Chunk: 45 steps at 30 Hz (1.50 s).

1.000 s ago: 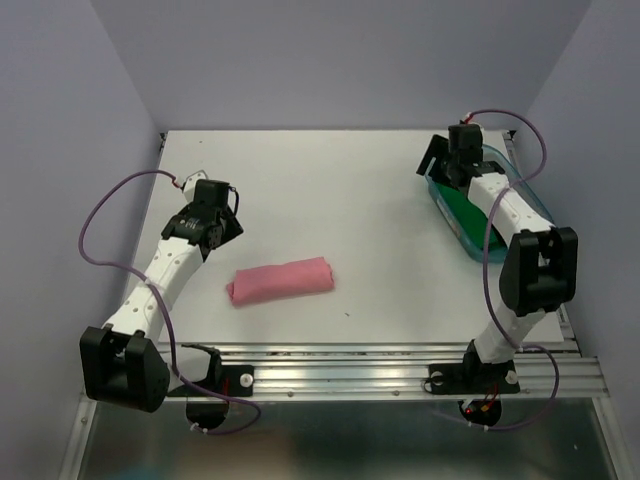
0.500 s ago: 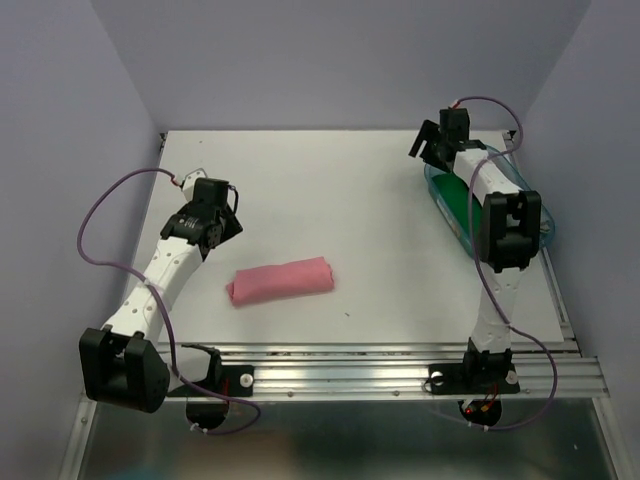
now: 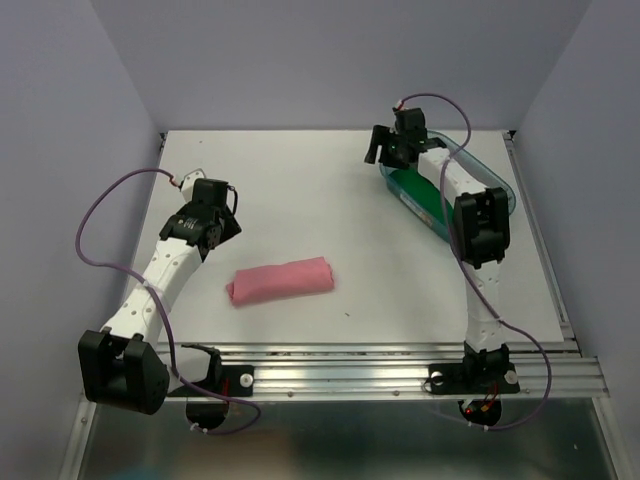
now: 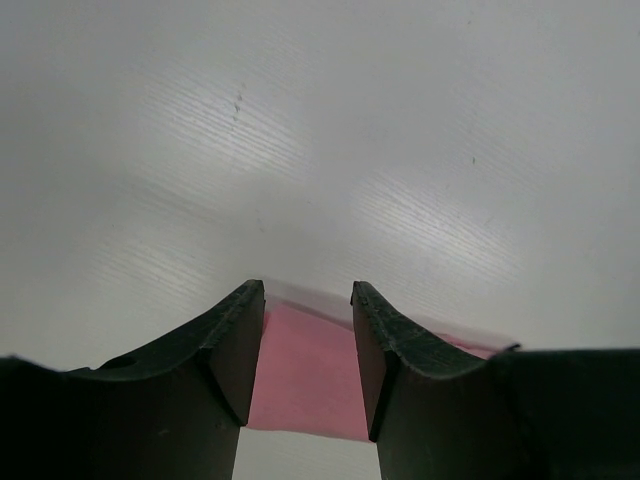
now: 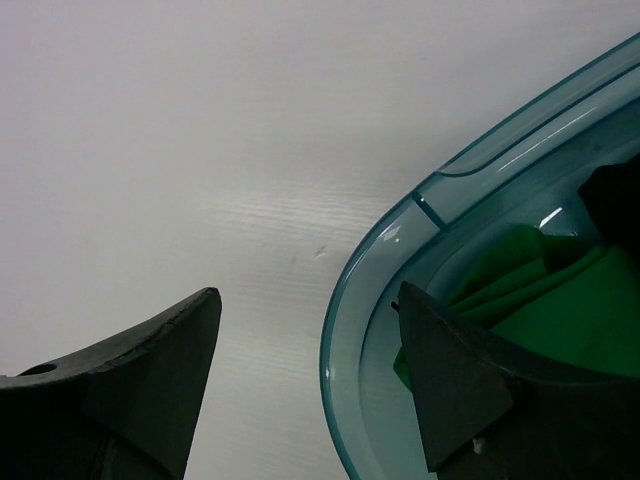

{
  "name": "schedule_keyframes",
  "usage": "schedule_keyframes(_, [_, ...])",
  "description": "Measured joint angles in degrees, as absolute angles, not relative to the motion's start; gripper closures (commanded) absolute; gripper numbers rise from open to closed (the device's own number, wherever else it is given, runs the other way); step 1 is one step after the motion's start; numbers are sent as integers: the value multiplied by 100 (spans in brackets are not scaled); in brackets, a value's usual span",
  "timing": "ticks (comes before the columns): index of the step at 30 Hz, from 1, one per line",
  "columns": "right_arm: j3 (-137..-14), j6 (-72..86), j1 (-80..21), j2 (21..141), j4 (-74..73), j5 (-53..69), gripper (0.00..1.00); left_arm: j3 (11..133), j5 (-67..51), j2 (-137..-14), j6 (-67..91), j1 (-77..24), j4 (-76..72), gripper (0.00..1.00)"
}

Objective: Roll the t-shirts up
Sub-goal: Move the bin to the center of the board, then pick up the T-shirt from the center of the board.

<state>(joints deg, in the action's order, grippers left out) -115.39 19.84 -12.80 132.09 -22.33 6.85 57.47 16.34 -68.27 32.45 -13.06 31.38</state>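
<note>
A salmon-pink t-shirt point(image 3: 282, 280) lies rolled into a log on the white table, front middle. My left gripper point(image 3: 224, 234) hovers up and left of it, open and empty; in the left wrist view point(image 4: 307, 290) the pink shirt point(image 4: 305, 370) shows between the fingers, below them. A green t-shirt point(image 3: 420, 195) lies in the teal tub point(image 3: 492, 182) at the back right. My right gripper point(image 3: 386, 150) is open at the tub's far-left end. In the right wrist view point(image 5: 308, 292) it straddles the tub's rim point(image 5: 345, 300), one finger inside by the green shirt point(image 5: 540, 290). No grey shirt is in view.
Grey walls close the table at the back and both sides. The metal rail point(image 3: 350, 365) with the arm bases runs along the front edge. The right arm stretches up over the tub.
My right gripper has swung left, and the teal tub with the green shirt has slid left with it. The left arm and the pink roll have not moved.
</note>
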Motion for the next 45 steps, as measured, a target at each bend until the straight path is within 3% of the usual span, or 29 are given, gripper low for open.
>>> schedule_keyframes(7, [-10932, 1925, -1990, 13078, -1970, 1063, 24, 5747, 1629, -6818, 3247, -1306, 3162, 49])
schedule_keyframes(14, [-10217, 1927, -2067, 12665, -1907, 1135, 19, 5745, 1544, -6820, 3262, -1306, 3157, 49])
schedule_keyframes(19, [-9861, 1806, -2102, 11714, -1925, 937, 15, 5745, 1562, -6818, 3304, -1306, 3162, 49])
schedule_keyframes(29, [-7719, 2244, -2495, 9258, -1223, 958, 15, 5614, 1612, -6818, 3503, -1262, 3218, 50])
schedule_keyframes(38, [-5631, 3542, -3800, 9258, -440, 1632, 15, 5103, 1221, -6654, 3715, -711, 3308, 50])
schedule_keyframes(45, [-5019, 4383, -3942, 9566, 414, 1951, 15, 5103, 1155, -6475, 3719, -666, 3284, 50])
